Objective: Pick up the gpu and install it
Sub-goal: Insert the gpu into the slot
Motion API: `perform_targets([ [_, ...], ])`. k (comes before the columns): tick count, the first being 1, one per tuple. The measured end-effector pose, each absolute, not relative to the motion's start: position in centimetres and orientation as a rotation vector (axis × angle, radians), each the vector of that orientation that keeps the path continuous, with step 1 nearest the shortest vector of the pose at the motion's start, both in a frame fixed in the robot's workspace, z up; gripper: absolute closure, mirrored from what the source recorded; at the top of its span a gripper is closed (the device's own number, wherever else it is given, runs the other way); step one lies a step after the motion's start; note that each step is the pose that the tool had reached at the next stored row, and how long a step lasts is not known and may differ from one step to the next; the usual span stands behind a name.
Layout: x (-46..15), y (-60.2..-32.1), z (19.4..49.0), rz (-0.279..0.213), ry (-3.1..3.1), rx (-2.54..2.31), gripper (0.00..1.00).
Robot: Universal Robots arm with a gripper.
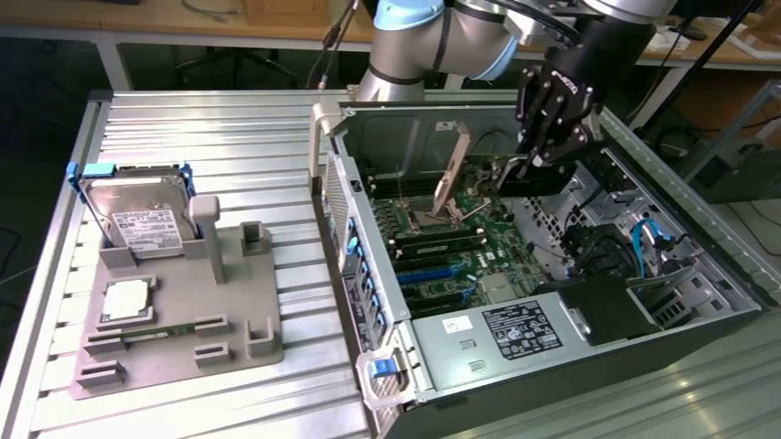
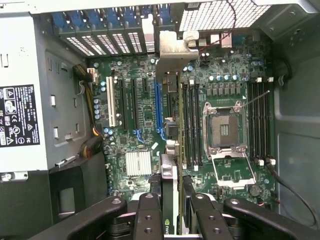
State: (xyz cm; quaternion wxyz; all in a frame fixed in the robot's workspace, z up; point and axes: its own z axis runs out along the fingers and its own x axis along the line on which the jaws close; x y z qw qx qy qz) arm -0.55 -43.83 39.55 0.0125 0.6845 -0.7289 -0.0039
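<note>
Black fingers (image 2: 150,212) are closed partway on the gpu (image 2: 169,175), gripping the thin card edge-on between them, upright inside the open computer case (image 2: 295,125). Just beyond the fingers lies the green motherboard (image 2: 137,140) with its blue slot (image 2: 159,110). Farther off, the card's silver bracket (image 2: 172,47) sits close to the case's rear wall.

My arm (image 1: 425,50) shows silver tube sections with pale blue joint caps. The tool (image 1: 535,155) is black, its linked fingers (image 2: 148,220) studded with round pivot screws.
</note>
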Motion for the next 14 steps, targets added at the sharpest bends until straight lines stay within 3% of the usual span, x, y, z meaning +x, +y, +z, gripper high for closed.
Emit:
perform_targets([
  [14, -0.57, -43.84, 38.55, -0.019, -2.275, 2.137, 0.73],
])
